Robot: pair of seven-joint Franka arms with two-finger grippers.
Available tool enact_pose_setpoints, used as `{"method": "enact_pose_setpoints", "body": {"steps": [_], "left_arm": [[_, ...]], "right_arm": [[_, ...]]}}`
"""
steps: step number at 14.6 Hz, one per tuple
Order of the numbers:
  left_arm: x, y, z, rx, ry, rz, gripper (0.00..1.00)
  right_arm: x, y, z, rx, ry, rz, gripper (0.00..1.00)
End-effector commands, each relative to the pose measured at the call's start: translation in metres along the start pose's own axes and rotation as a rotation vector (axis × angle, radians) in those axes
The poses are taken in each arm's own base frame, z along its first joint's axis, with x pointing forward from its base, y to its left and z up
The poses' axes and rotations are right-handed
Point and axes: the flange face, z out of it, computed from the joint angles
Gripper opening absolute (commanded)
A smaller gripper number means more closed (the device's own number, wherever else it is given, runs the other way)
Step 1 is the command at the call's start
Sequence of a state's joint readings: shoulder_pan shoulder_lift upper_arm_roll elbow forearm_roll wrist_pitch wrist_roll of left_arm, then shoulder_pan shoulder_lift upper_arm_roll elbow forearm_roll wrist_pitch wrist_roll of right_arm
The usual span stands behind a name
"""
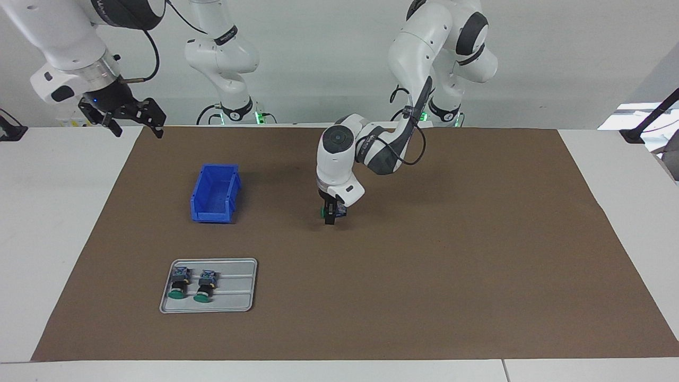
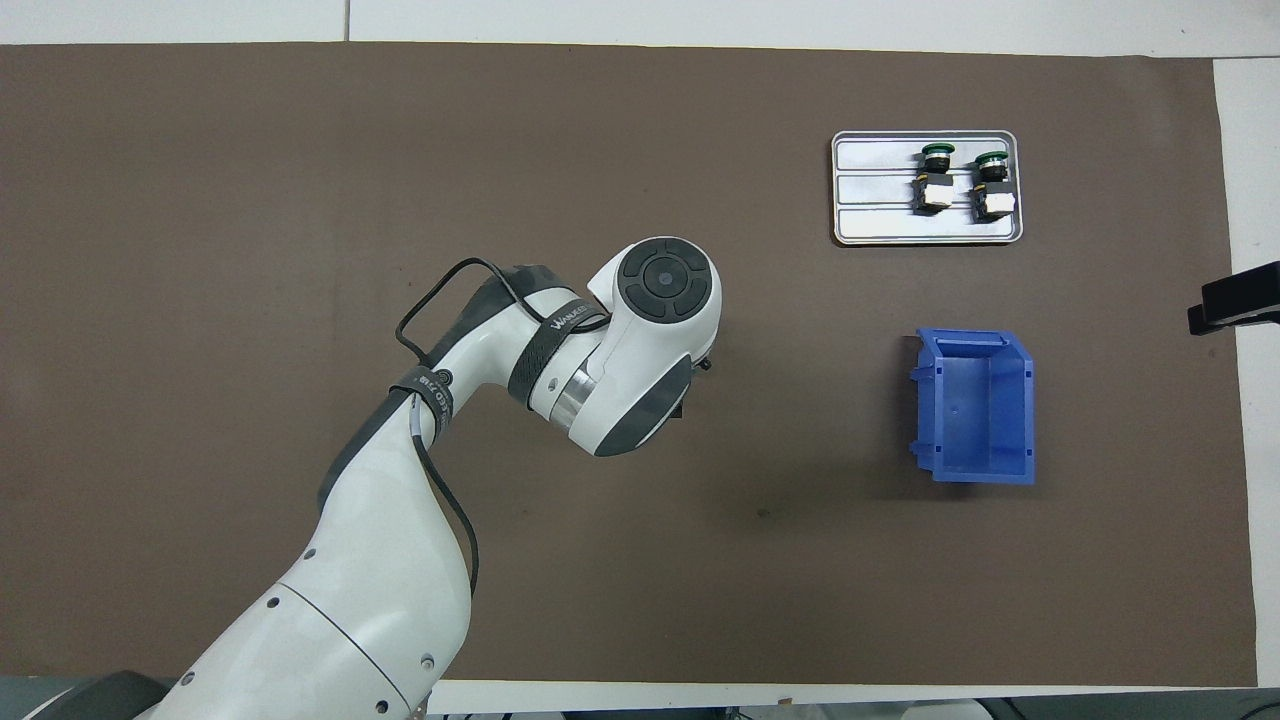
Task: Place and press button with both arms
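Facing view: button set down mid-mat

Facing view shows the left gripper (image 1: 330, 216) low at the brown mat's (image 1: 451, 254) centre, fingers straddling the button (image 1: 324, 211), green cap sideways; whether it grips or has let go I cannot tell; likely it steadies the part for pressing. From there the blue bin (image 1: 215, 193) lies at nine o'clock, the tray (image 1: 233, 302) with two spare buttons (image 1: 192, 285) at eight; the right gripper (image 1: 132, 121) waits raised, fingers spread, empty.

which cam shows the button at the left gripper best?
Facing view: the button shows between the left gripper's fingers, low over the brown mat, its green cap poking out sideways. Overhead view: the left arm's wrist covers button and gripper entirely.
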State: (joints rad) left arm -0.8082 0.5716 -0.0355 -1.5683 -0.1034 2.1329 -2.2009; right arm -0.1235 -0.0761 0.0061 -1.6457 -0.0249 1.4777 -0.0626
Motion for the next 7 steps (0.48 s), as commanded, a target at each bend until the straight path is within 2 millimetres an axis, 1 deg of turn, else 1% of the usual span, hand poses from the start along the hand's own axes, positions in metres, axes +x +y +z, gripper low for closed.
{"method": "enact_pose_setpoints", "body": {"steps": [1, 3, 4, 5, 6, 7], "left_arm": [[-0.0015, 0.0021, 0.0087, -0.018, 0.005, -0.016, 0.86], [-0.0013, 0.002, 0.0093, -0.018, 0.005, -0.017, 0.82], [-0.0009, 0.0017, 0.0104, -0.018, 0.004, -0.018, 0.7], [-0.0012, 0.0021, 0.01, -0.021, 0.002, -0.019, 0.65], [-0.0021, 0.0018, 0.0098, -0.022, -0.002, -0.019, 0.55], [-0.0027, 0.0021, 0.0085, -0.022, -0.005, -0.02, 0.49]], "right_arm": [[-0.0068, 0.0003, -0.0004, 0.004, -0.008, -0.011, 0.99], [-0.0068, 0.0004, -0.0004, 0.002, -0.008, -0.01, 0.99], [-0.0066, 0.0003, -0.0005, 0.004, -0.006, -0.012, 0.99], [-0.0068, 0.0004, -0.0004, 0.002, -0.008, -0.012, 0.99], [-0.0068, 0.0003, -0.0004, 0.004, -0.008, -0.012, 0.99], [-0.0066, 0.0005, -0.0005, 0.002, -0.006, -0.01, 0.99]]}}
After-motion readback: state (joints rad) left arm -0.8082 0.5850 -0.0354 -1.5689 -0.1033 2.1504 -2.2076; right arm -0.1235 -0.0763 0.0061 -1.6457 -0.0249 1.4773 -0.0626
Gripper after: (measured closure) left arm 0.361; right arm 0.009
